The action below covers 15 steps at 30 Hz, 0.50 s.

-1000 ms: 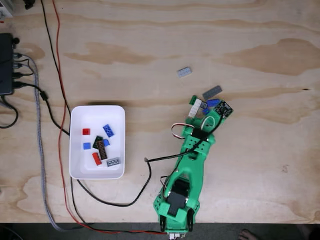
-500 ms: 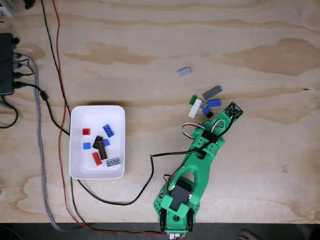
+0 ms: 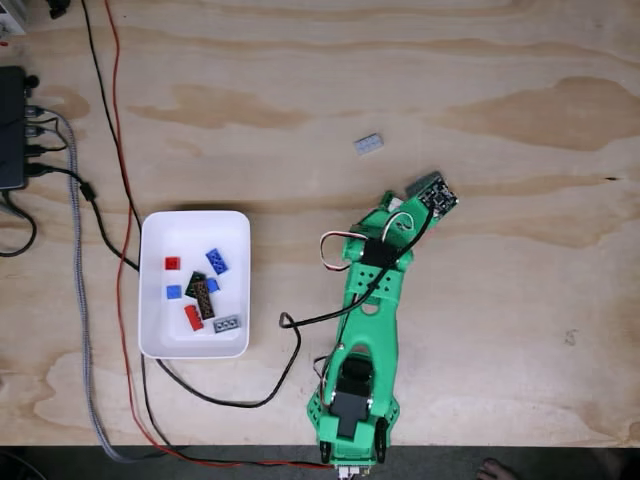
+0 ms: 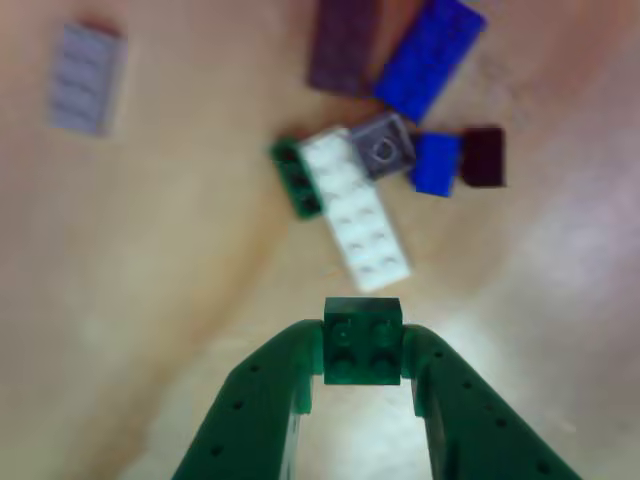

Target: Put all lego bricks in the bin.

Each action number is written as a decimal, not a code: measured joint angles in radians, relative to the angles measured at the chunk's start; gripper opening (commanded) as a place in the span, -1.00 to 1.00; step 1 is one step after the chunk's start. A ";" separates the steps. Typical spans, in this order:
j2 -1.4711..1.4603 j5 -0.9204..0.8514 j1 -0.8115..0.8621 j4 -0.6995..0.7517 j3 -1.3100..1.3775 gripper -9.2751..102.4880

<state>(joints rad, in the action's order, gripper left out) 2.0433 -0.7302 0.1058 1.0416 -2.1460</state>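
Note:
In the other view my green gripper (image 4: 362, 350) is shut on a dark green lego brick (image 4: 362, 340), held just short of a loose cluster. That cluster holds a white brick (image 4: 355, 215), a small green one (image 4: 298, 178), a grey one (image 4: 385, 150), two blue ones (image 4: 430, 55) and dark pieces. A grey plate (image 4: 88, 78) lies apart at the upper left. In the fixed view the green arm (image 3: 368, 300) reaches over this cluster and hides most of it. The grey plate (image 3: 369, 144) lies beyond it. The white bin (image 3: 152, 290) at left holds several bricks (image 3: 216, 261).
A black box (image 3: 12, 128) with cables sits at the left edge of the fixed view. Red, black and braided cables (image 3: 118, 200) run down past the bin's left side and under it. The arm's own black cable (image 3: 295, 340) loops between bin and arm.
The arm's head swung from the right of the cluster back left and forward over it, so bricks that showed half a second ago are now covered.

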 measured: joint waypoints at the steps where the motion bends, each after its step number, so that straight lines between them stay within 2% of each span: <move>1: -0.006 0.075 -0.084 0.055 0.055 -0.83; 4: -0.057 0.295 -0.414 0.193 0.150 -0.83; 6: -0.106 0.377 -0.647 0.190 0.212 -0.82; 10: -0.295 0.419 -1.058 0.155 0.284 -0.78; 11: -0.318 0.420 -1.117 0.146 0.285 -0.73; 14: -0.331 0.420 -1.164 0.152 0.296 -0.27; 15: -0.331 0.416 -1.160 0.155 0.299 -0.20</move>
<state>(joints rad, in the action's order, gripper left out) 1.7119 -0.3145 -1.0538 1.1965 -1.8469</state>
